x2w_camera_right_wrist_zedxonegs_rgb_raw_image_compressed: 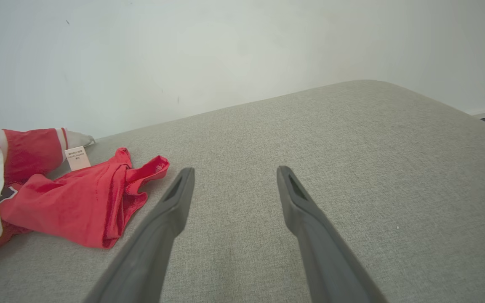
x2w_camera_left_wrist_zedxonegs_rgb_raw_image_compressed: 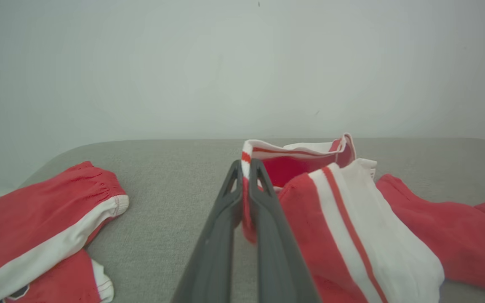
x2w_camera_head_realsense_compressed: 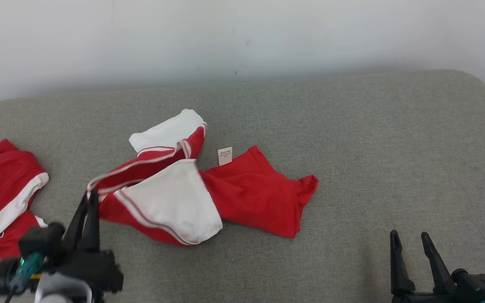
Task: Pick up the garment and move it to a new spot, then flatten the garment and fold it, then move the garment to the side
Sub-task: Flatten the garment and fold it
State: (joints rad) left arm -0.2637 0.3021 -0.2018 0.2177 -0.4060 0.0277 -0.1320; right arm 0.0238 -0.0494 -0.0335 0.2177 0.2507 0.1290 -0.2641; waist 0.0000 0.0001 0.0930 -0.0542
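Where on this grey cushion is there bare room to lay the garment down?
Widest bare stretch: the grey cushion's right half, bordered by the crumpled garment and the right fingers. The left is crowded: a second red garment, with the left fingers between the two.

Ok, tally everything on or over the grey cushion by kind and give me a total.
Garments, red and white: 2, the middle garment and the left garment
Grippers: 2, the left gripper shut on the middle garment's edge, the right gripper open
Total: 4
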